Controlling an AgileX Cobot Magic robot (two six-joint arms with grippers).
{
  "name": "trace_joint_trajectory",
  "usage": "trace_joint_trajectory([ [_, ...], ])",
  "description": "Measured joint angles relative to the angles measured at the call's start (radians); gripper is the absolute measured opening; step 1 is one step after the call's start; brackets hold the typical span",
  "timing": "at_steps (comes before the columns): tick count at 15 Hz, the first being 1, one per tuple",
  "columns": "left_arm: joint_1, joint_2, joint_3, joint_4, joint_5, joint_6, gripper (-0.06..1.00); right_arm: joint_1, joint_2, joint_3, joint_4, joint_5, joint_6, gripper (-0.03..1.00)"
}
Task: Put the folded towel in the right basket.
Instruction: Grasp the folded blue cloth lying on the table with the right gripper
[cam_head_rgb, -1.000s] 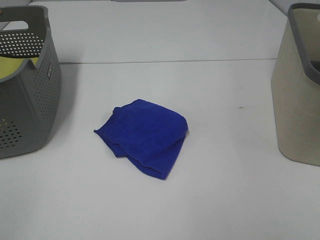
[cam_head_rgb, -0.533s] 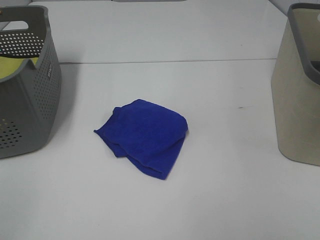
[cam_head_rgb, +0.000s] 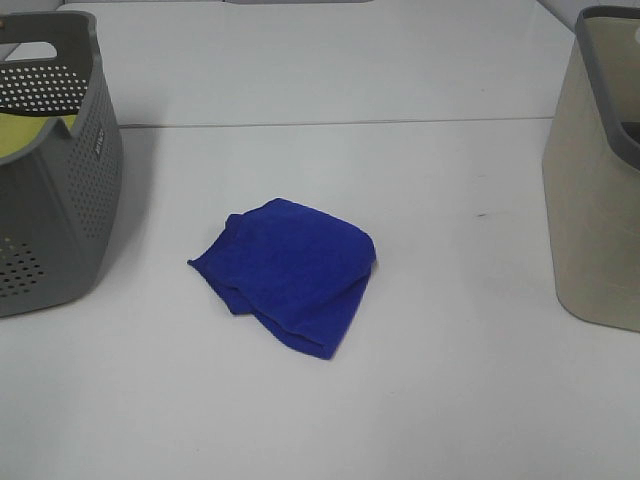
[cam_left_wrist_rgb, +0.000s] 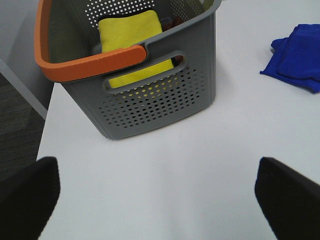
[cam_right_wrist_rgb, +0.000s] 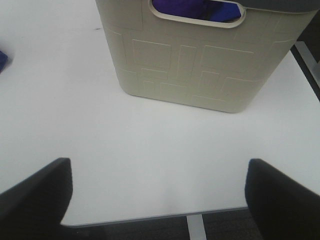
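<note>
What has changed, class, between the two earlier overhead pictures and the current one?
Nothing visibly changed. The folded blue towel lies in the same spot on the white table, between the grey perforated basket on the left and the beige basket on the right. Both baskets stand where they were, and nothing has been taken hold of or let go.

1. Folded towel (cam_head_rgb: 285, 272) lies on the table (cam_head_rgb: 450, 390), near the middle.
2. Left basket (cam_head_rgb: 70, 190) stands well left of it, a cloth (cam_left_wrist_rgb: 131, 30) inside.
3. Right basket (cam_head_rgb: 598, 200) stands at far right.
</note>
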Motion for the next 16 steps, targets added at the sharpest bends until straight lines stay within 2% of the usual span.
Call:
trace_joint_trajectory([
  [5, 0.000, 0.000, 0.000, 0.000, 0.000, 0.000, 0.99, 0.000, 0.000, -0.007, 0.006, 0.001, 0.000, 0.90],
  [8, 0.000, 0.000, 0.000, 0.000, 0.000, 0.000, 0.99, 0.000, 0.012, -0.106, 0.040, -0.009, 0.000, 0.90],
  [10, 0.000, 0.000, 0.000, 0.000, 0.000, 0.000, 0.99, 0.000, 0.101, -0.216, 0.073, -0.090, 0.000, 0.91],
  [13, 0.000, 0.000, 0.000, 0.000, 0.000, 0.000, 0.99, 0.000, 0.280, -0.362, 0.167, -0.290, -0.015, 0.90],
  [15, 0.000, 0.000, 0.000, 0.000, 0.000, 0.000, 0.99, 0.000, 0.439, -0.439, 0.279, -0.388, -0.115, 0.90],
  [16, 0.000, 0.000, 0.000, 0.000, 0.000, 0.000, 0.99, 0.000, 0.527, -0.482, 0.360, -0.401, -0.182, 0.90],
])
